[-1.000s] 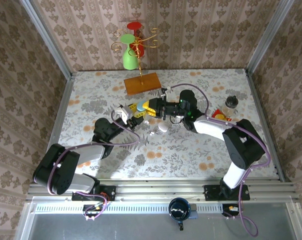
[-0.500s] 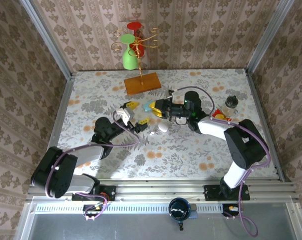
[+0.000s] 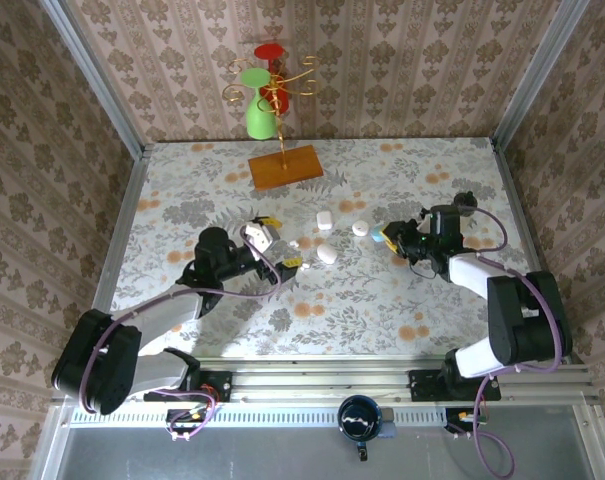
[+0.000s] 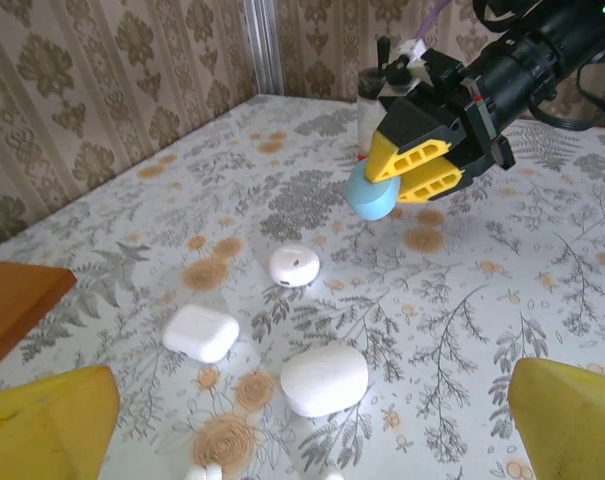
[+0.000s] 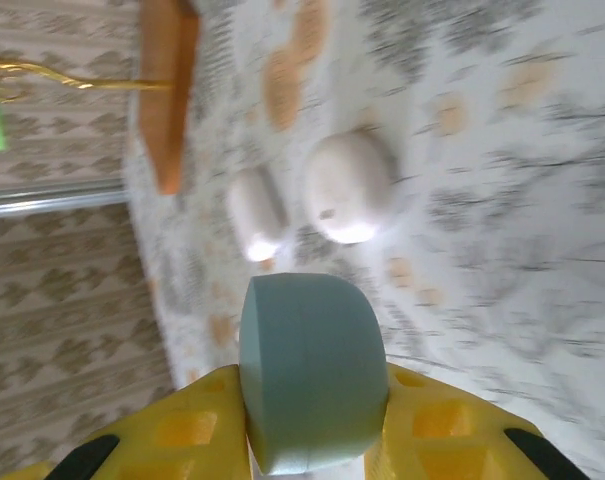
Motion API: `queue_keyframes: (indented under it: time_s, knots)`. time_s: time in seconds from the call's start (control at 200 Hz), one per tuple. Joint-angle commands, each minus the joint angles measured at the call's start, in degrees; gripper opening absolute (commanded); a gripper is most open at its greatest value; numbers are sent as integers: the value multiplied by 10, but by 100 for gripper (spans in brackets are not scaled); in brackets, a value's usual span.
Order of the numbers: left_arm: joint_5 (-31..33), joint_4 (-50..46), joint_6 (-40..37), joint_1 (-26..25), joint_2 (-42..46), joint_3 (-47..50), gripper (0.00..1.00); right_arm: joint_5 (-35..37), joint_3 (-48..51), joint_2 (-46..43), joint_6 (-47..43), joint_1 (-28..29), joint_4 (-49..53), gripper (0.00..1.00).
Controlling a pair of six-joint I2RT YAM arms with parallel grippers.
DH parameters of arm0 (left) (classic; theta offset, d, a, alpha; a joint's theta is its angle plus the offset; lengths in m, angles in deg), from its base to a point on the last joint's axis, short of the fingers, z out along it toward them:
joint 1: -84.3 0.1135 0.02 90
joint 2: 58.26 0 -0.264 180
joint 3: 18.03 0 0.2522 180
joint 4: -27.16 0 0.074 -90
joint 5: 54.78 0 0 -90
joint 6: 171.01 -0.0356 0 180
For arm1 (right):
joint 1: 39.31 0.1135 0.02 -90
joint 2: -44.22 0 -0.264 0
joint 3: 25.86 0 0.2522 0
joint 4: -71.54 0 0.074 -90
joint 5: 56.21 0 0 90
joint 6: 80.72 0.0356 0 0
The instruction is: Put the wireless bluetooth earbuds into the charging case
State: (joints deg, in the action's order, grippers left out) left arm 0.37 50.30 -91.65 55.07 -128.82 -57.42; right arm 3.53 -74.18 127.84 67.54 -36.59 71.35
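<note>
While resting over the table (image 3: 402, 300), the left gripper (image 3: 275, 243) stands fully released at 9 o'clock. The right gripper (image 3: 392, 238), at 3 o'clock, clamps a pale blue case (image 5: 312, 370). Three white cases (image 4: 324, 378) lie between them. Tiny white earbuds (image 3: 304, 266) lie on the table at 8 o'clock of the nearest case.

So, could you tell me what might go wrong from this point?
1. The right gripper pinches the pale blue case by its smooth, rounded sides, so it could slip out and drop.
2. The left gripper stands wide open close to the white cases. Reaching for a tiny earbud beside them could knock a case or flick the bud away.
</note>
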Motion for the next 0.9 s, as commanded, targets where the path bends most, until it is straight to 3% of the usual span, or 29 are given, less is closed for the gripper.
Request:
queue_keyframes:
  time_s: [0.0, 0.215, 0.595, 0.775, 0.895]
  knots:
    - [-16, -36, -23, -1, -9, -20, 100, 72, 12, -12, -86, -8, 86, 22]
    - [-3, -14, -19, -2, -24, -16, 100, 109, 34, 9, -94, -8, 70, 24]
    - [81, 2, 42, 4, -35, -8, 100, 183, 0, -65, -159, 2, 166, 59]
    - [61, 26, 115, 26, -46, -2, 100, 216, -56, -84, -306, 64, 233, 64]
    - [45, 35, 176, 60, -58, -1, 100, 279, -118, -58, -421, 158, 287, 67]
